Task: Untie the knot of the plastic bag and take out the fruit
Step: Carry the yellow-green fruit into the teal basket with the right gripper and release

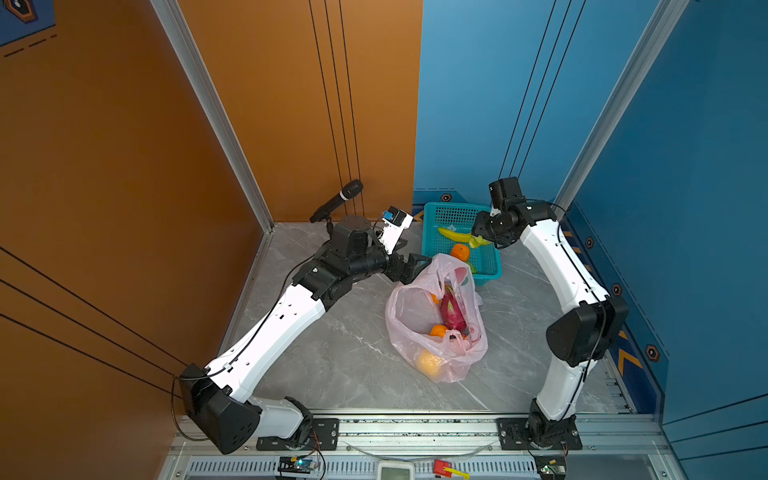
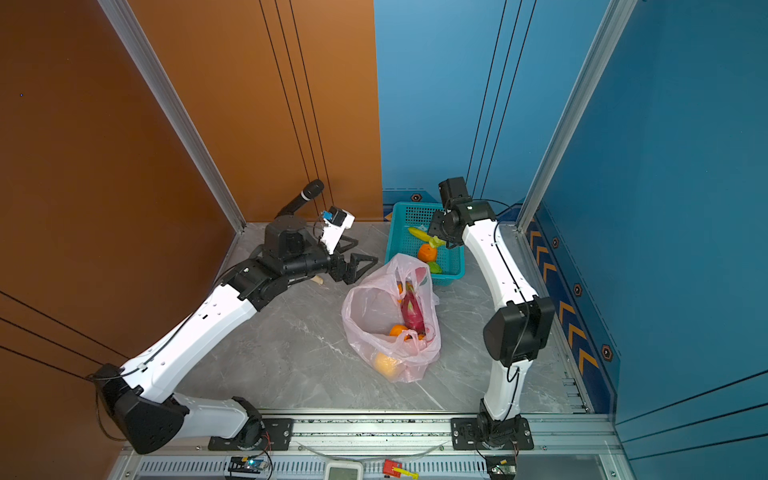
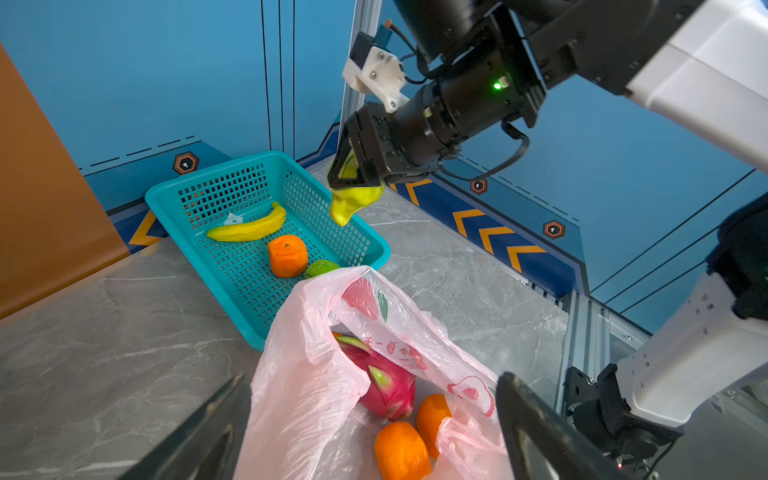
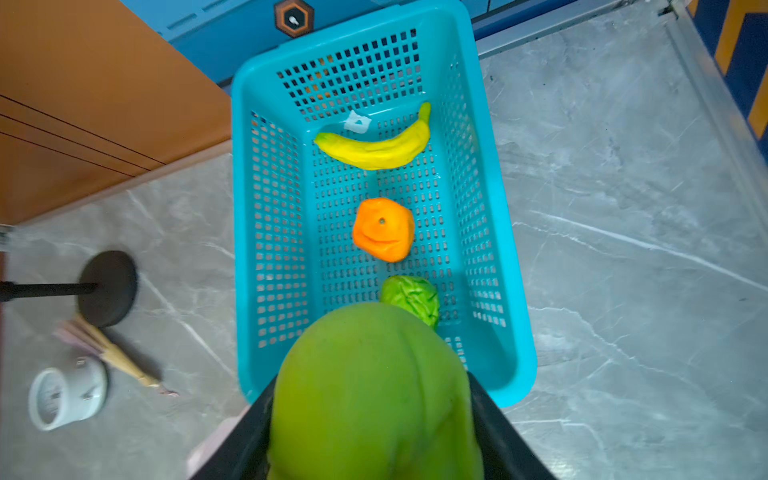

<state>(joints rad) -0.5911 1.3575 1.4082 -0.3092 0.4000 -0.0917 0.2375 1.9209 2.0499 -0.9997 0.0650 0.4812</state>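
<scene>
A green fruit (image 4: 370, 374) over the basket (image 4: 245, 208)
The right wrist view shows the right tool (image 4: 374, 436) clamping it; in both top views the left tool (image 1: 413, 270) gapes wide beside the plastic bag (image 1: 415, 316) on the bench (image 1: 332, 353).

Red lettering on the plastic bag (image 3: 299, 395) cannot be read.

Robot lab test cell, aluminium frame rail (image 1: 415, 428), orange wall panel (image 1: 104, 166), blue wall panel (image 1: 478, 104), marble-look tabletop (image 1: 353, 353).
</scene>
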